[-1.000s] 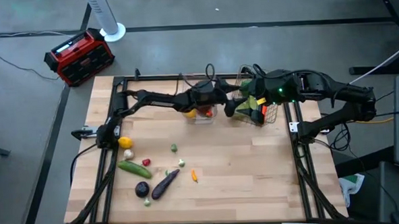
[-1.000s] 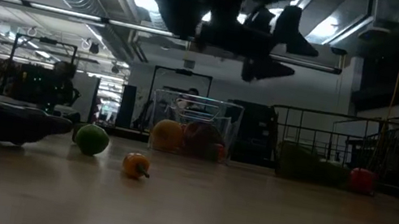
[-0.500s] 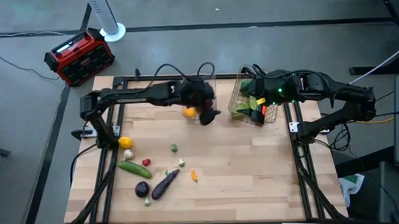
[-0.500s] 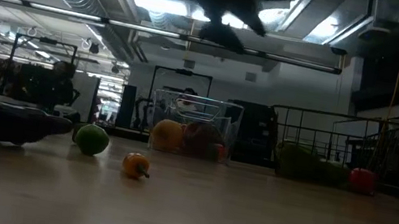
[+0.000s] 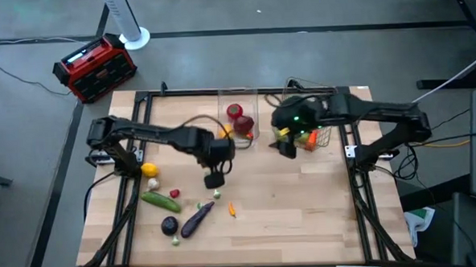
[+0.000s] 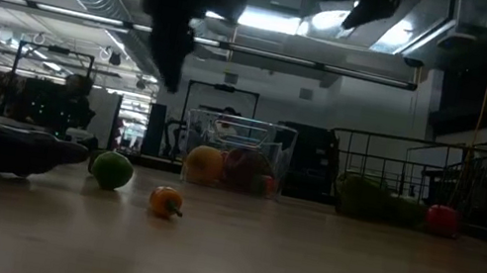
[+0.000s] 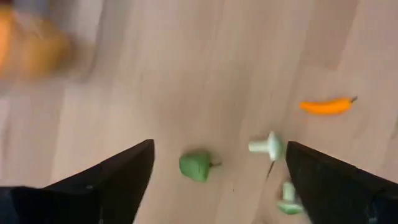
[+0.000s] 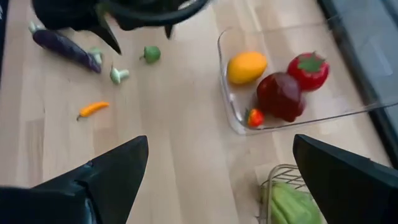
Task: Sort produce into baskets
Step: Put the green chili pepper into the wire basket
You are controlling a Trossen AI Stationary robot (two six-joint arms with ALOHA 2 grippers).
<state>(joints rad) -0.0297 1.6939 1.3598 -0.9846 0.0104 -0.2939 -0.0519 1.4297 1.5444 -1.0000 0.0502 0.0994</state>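
Note:
My left gripper [image 5: 213,180] [image 7: 217,146] is open and empty above the table's middle. It hangs over loose produce: a small green pepper [image 7: 196,167], a garlic piece [image 7: 267,146] and an orange chili [image 7: 326,106]. My right gripper [image 5: 285,150] [image 8: 221,140] is open and empty between the clear bin [image 5: 240,141] and the wire basket [image 5: 319,140]. The bin holds an orange fruit [image 8: 246,67] and two red fruits [image 8: 281,94]. The basket holds green vegetables [image 8: 292,202]. A lemon [image 5: 149,169], a cucumber [image 5: 160,201] and eggplants [image 5: 196,219] lie at the near left.
A red-black box [image 5: 94,67] stands on the floor beyond the table's far left corner. The table's near right half is bare wood [image 5: 306,211]. In the low view a green piece [image 6: 112,170] and a small orange piece [image 6: 165,202] lie in front of the bin [image 6: 235,155].
My left gripper has swung from above the clear bin toward the table's near edge and left, and now hangs over the loose produce. My right gripper has drawn off the wire basket's side, a little toward the near edge.

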